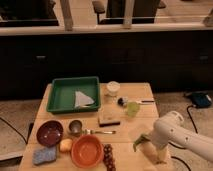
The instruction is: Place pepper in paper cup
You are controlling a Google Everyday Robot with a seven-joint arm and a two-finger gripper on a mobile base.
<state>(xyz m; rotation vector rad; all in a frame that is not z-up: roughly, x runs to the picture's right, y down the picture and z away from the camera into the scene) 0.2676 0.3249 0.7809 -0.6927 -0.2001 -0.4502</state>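
Observation:
The green pepper (140, 141) lies at the table's front right, its right end meeting the tip of my gripper (149, 142). The white arm (175, 134) reaches in from the right and hides the gripper's end. Whether the pepper is held or just touched cannot be told. The white paper cup (113, 88) stands upright at the far middle of the table, well behind and left of the gripper, with its mouth open.
A green tray (60, 102) holding white paper is at far left. A pale green cup (132, 108), black brush (124, 101), block (109, 118), fork (100, 132), metal cup (75, 127), dark red bowl (50, 133), orange bowl (87, 150), red fruits (108, 155) and blue sponge (44, 155) fill the table.

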